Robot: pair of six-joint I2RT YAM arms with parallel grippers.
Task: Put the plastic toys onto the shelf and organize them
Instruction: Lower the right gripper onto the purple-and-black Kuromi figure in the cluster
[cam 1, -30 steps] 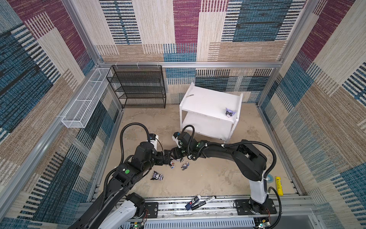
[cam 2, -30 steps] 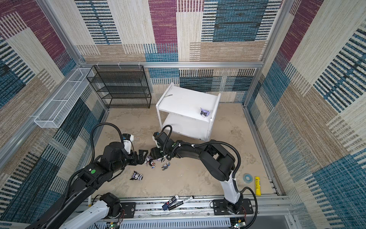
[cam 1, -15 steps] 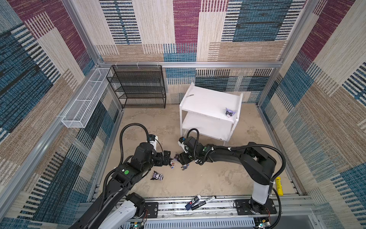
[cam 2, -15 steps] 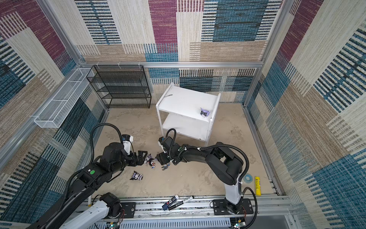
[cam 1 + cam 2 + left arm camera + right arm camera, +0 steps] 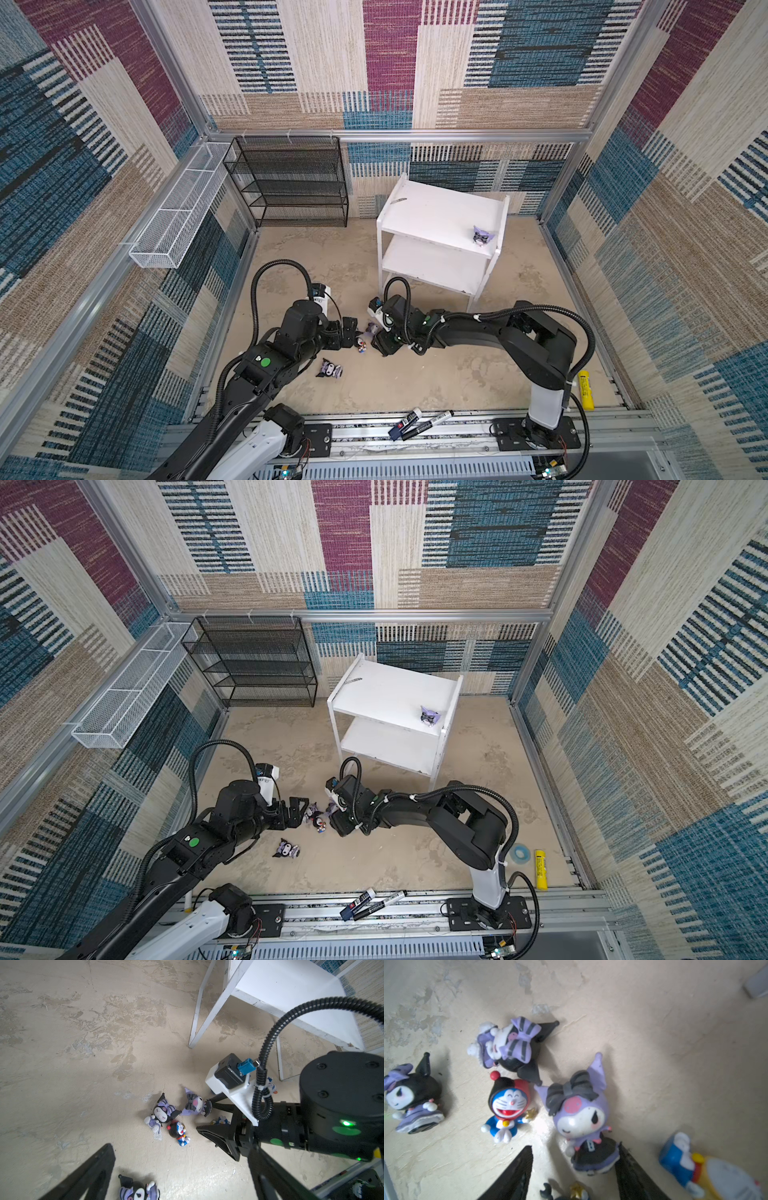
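Several plastic toys lie in a cluster on the floor in front of the white shelf (image 5: 440, 212). My right gripper (image 5: 573, 1169) is open low over them. A lilac-hooded figurine (image 5: 581, 1113) lies with its skirt between the fingers, against one finger (image 5: 633, 1176). Beside it are a small black-and-red-hatted one (image 5: 508, 1105) and two black-hooded ones (image 5: 512, 1047), (image 5: 411, 1095). My left gripper (image 5: 349, 330) stands wide open just left of the cluster, holding nothing. Another lilac figurine (image 5: 482, 237) sits on the shelf's top board.
A black wire rack (image 5: 291, 183) and a white wire basket (image 5: 178, 216) stand at the back left. Marker pens (image 5: 419, 422) lie on the front rail. A yellow tube (image 5: 586, 388) and a blue tape roll (image 5: 519, 853) lie front right.
My right gripper has come forward and down over the toy cluster, covering one small toy in the top views. The left arm has stayed still.
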